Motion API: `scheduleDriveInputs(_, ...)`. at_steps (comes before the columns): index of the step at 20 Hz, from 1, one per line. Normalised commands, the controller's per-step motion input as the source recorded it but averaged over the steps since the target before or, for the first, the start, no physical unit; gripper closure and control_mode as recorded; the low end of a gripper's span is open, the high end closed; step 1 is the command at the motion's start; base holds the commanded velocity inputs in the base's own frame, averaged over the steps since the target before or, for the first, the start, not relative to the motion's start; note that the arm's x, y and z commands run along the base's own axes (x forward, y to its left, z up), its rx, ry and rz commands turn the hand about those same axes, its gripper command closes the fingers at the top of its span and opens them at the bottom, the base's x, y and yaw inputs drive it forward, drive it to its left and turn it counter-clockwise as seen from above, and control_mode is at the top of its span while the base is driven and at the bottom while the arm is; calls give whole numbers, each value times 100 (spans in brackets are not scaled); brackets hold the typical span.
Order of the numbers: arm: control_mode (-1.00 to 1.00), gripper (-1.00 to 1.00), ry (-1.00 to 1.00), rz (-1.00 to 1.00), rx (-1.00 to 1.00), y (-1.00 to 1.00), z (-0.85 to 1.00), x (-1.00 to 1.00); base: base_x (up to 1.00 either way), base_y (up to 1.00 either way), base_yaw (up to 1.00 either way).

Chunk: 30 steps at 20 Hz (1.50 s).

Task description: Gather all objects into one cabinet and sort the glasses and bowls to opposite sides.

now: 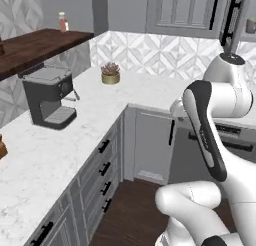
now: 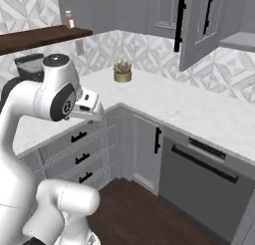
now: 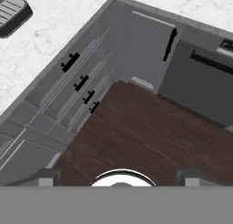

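Note:
The grey wall cabinet (image 1: 180,12) hangs over the corner counter. One of its doors (image 2: 199,25) stands open, and its flat grey shelf (image 2: 240,40) looks bare where it shows. A small olive-grey cup (image 1: 250,25) sits at the picture's right edge beside the open door. The orange cup and the black bowl are out of view. My gripper (image 3: 118,180) points down at the wooden floor, open, with nothing between its fingertips (image 3: 48,176). The hand (image 2: 87,103) hovers in front of the drawer cabinets, far below the wall cabinet.
A coffee machine (image 1: 47,97) and a potted plant (image 1: 110,73) stand on the white marble counter (image 1: 60,145). A bottle (image 1: 63,22) rests on the wooden shelf (image 1: 40,45). Drawers (image 3: 77,82) and a dishwasher (image 2: 204,184) line the floor space.

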Motion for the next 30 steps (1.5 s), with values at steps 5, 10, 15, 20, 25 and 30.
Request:
scheduleDriveInputs(5, 100, -100, 0, 0, 0, 0, 0, 0, -25, 13, 95)
scheduleDriveInputs(10, 100, -100, 0, 0, 0, 0, 0, 0, -21, 0, 98)
scheduleDriveInputs(15, 100, -100, 0, 0, 0, 0, 0, 0, -21, 0, 98)
scheduleDriveInputs(20, 100, -100, 0, 0, 0, 0, 0, 0, -7, 0, 100)
scheduleDriveInputs(25, 100, -100, 0, 0, 0, 0, 0, 0, 0, 0, 100)
scheduleDriveInputs(30, 100, -100, 0, 0, 0, 0, 0, 0, 0, 0, 100)
